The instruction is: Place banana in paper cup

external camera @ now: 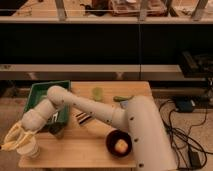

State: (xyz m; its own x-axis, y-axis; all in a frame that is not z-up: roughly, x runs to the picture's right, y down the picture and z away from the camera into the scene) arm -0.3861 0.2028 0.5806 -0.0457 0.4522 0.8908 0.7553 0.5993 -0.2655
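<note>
Camera view, arm reaching to the table's near left corner. The gripper hangs at the left edge of the table, just above the cup. Its pale fingers are closed around the banana, a pale yellow stick that lies roughly level and juts leftward beyond the cup's rim; whether its tip touches the rim cannot be told.

Handling, as judged: the banana looks light and stiff enough to keep its line in the grasp, with a smooth skin that could slide if held loosely. It appears longer than the cup is wide, so it probably needs tilting end-down to enter, and will likely lean on the rim afterwards. The cup is light and may tip or skid if nudged. A hold near mid-length leaves one end free to lead in.

Elsewhere: green bin behind the arm, green cup at the back, dark bowl with a yellowish lump at the front.
</note>
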